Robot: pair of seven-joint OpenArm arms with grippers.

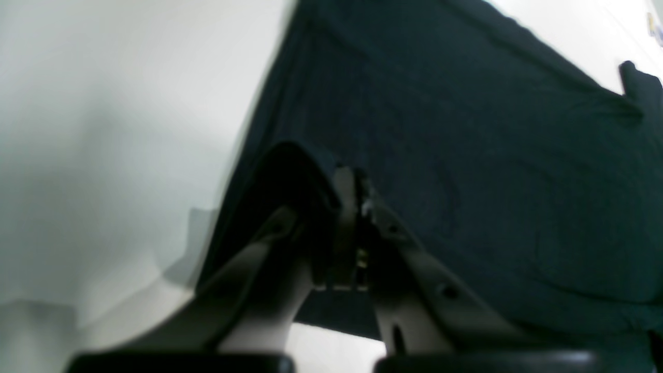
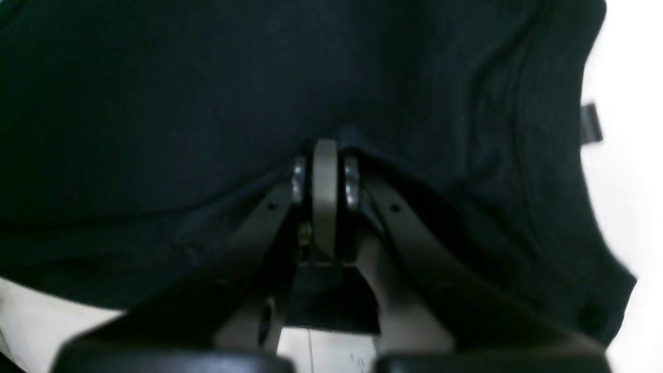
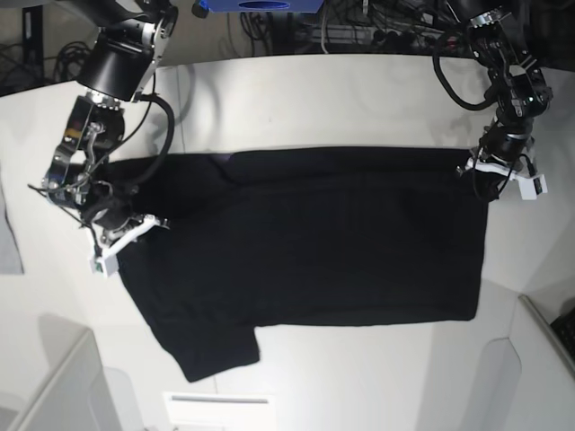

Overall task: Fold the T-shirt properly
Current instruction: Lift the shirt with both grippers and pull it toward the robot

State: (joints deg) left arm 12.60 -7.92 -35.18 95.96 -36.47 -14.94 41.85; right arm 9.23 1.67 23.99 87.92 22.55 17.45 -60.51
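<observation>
The black T-shirt [image 3: 305, 238] lies spread across the white table [image 3: 341, 99], with one sleeve hanging toward the front left. Its print does not show. My right gripper [image 3: 115, 235] is at the shirt's left edge, shut on a pinch of black cloth. In the right wrist view the closed fingertips [image 2: 325, 155] sit in a raised fold of the shirt [image 2: 155, 103]. My left gripper [image 3: 482, 175] is at the shirt's back right corner, shut on its edge. In the left wrist view the fingertips [image 1: 355, 181] pinch the cloth [image 1: 466, 155], which is lifted off the table.
A grey cloth [image 3: 7, 238] lies at the far left edge. Pale bin walls stand at the front left [image 3: 63, 386] and front right [image 3: 530, 359]. Cables and a blue box [image 3: 260, 5] lie behind the table.
</observation>
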